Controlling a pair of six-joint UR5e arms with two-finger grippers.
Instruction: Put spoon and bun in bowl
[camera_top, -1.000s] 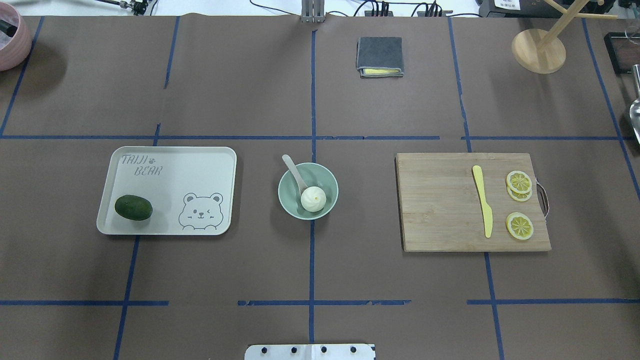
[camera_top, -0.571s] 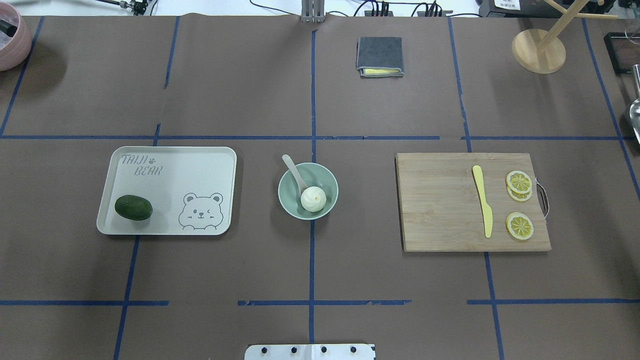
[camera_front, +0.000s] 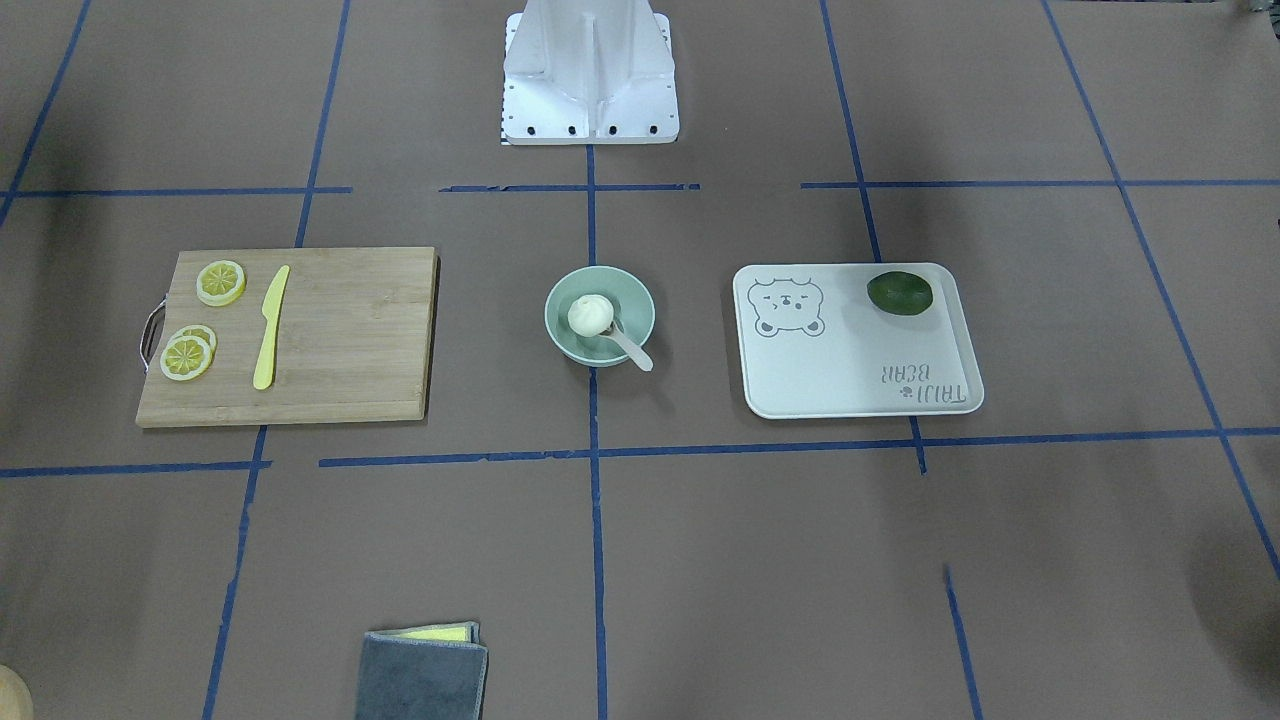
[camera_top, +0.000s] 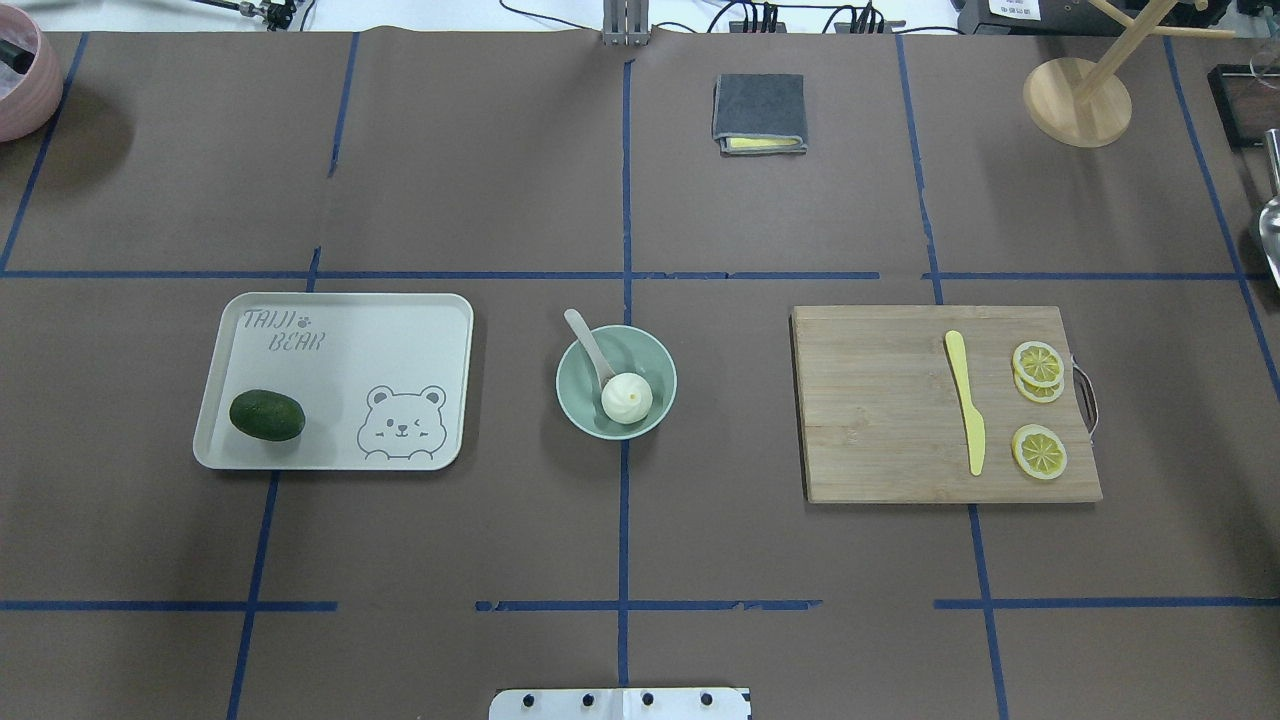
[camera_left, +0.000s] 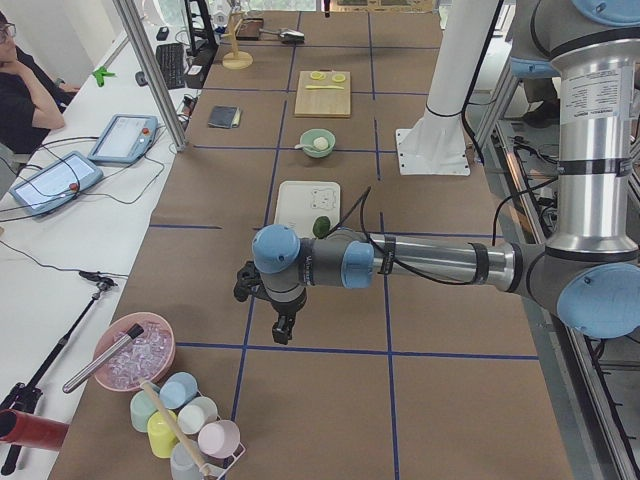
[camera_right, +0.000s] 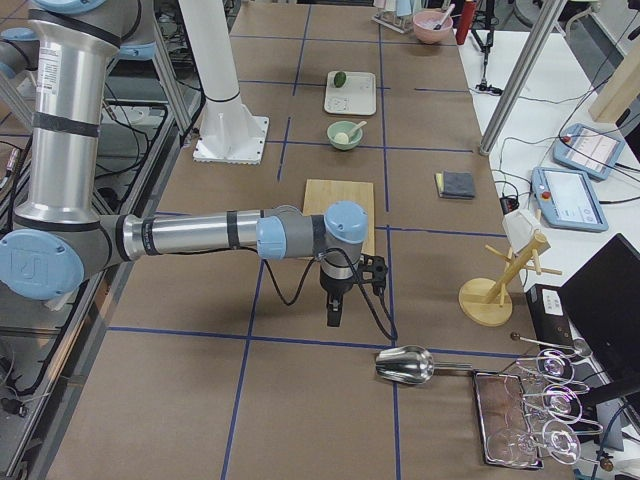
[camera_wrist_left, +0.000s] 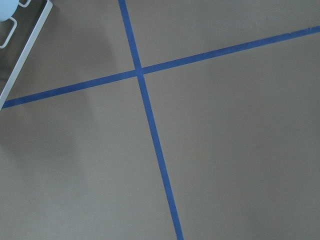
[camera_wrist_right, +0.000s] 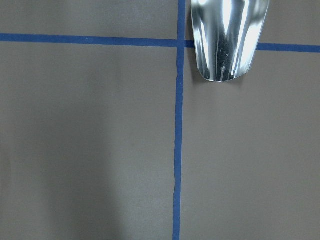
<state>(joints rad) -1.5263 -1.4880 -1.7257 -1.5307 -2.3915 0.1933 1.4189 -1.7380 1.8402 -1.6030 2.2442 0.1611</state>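
The pale mint-green bowl (camera_top: 651, 364) stands at the table's middle. The white pleated bun (camera_top: 627, 398) lies inside it. The off-white spoon (camera_top: 586, 341) rests with its scoop in the bowl beside the bun and its handle over the far-left rim. The front-facing view shows the same bowl (camera_front: 563, 334), bun (camera_front: 591, 316) and spoon (camera_front: 633, 353). My left gripper (camera_left: 283, 330) hangs far off near the table's left end. My right gripper (camera_right: 335, 318) hangs near the right end. Both show only in side views, so I cannot tell whether they are open or shut.
The bear-print tray (camera_top: 400, 330) with a dark green fruit (camera_top: 267, 415) is left of the bowl. A cutting board (camera_top: 880, 420) with a yellow knife (camera_top: 967, 400) and lemon slices (camera_top: 1038, 452) is right. A grey cloth (camera_top: 759, 112), wooden stand (camera_top: 1077, 100) and metal scoop (camera_wrist_right: 227, 35) lie further off.
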